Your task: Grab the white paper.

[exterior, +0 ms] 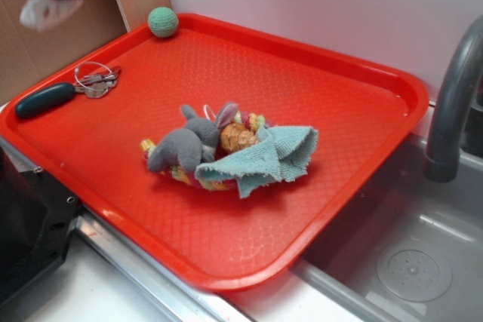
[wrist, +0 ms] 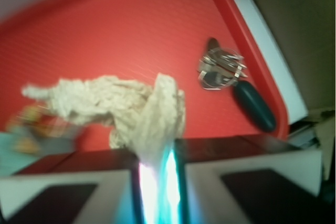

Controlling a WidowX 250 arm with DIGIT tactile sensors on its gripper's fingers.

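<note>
My gripper (wrist: 157,182) is clamped on the white paper (wrist: 142,111), pinching one pointed end between the jaws so the rest dangles free; I judge the grab as made. I hold it high beyond the tray's (exterior: 355,73) far-left corner, clear of the grey plush toy (exterior: 185,145) and teal cloth (exterior: 275,156) heaped mid-tray. The paper looks soft and crumpled, off-white, an irregular wad trailing a ragged tail sideways, though blurred.
</note>
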